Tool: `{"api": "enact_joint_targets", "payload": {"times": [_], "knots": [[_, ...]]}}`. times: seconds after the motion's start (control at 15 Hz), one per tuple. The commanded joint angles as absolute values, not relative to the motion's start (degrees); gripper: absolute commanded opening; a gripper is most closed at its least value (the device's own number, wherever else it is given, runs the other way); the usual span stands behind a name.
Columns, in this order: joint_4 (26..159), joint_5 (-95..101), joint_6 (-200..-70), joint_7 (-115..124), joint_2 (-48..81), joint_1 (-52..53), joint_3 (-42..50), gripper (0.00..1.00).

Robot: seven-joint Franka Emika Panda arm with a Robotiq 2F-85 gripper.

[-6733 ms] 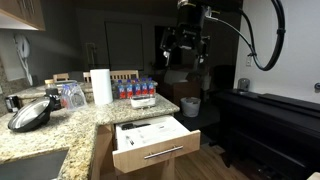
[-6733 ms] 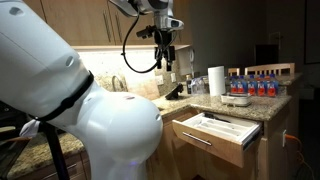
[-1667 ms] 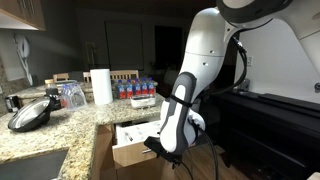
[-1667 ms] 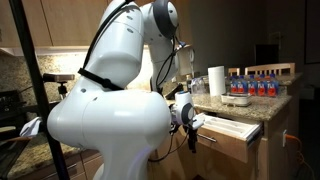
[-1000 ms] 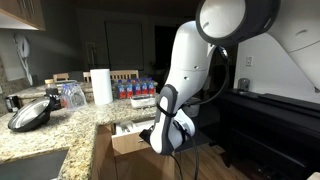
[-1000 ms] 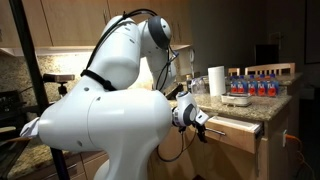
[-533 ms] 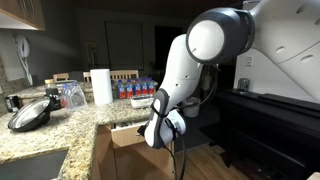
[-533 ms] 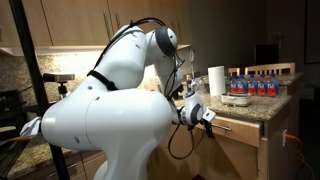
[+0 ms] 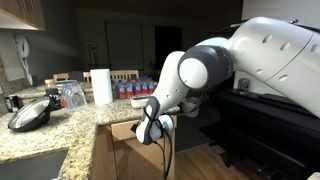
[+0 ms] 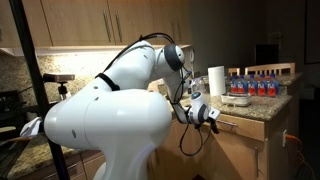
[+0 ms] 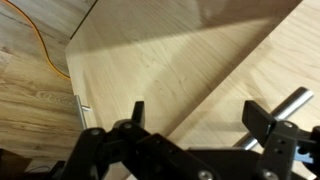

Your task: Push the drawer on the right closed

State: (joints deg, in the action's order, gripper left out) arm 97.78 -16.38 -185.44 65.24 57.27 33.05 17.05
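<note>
The drawer (image 9: 122, 131) is a light-tan wooden front under the granite counter, pushed in almost flush; its white interior does not show. In an exterior view its front (image 10: 243, 129) sits just under the counter edge. My gripper (image 9: 152, 128) presses against the drawer front, as both exterior views show (image 10: 208, 114). In the wrist view the tan drawer front (image 11: 170, 60) fills only the right part of the frame and its silver bar handle (image 11: 291, 101) lies by one fingertip. The gripper (image 11: 200, 112) is open, with nothing between the fingers.
On the granite counter (image 9: 60, 130) stand a paper towel roll (image 9: 100, 86), a pack of water bottles (image 9: 135, 89) and a dark pan (image 9: 30, 113). A black piece of furniture (image 9: 275, 115) stands across the aisle. An orange cable (image 11: 45, 45) lies on the wood floor.
My arm has moved in toward the cabinet with the gripper against the drawer front. The drawer has slid inward, and its white interior no longer shows.
</note>
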Motion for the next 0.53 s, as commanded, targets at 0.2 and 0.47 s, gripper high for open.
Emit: {"api": "enact_joint_targets", "payload": {"times": [0.2,0.47], "knots": [[89.38,-16.51,-182.17,61.88,60.24,30.21,13.55,1.0],[98.57,-17.02,-182.94,60.18,51.37,29.43,11.27,1.0]]}}
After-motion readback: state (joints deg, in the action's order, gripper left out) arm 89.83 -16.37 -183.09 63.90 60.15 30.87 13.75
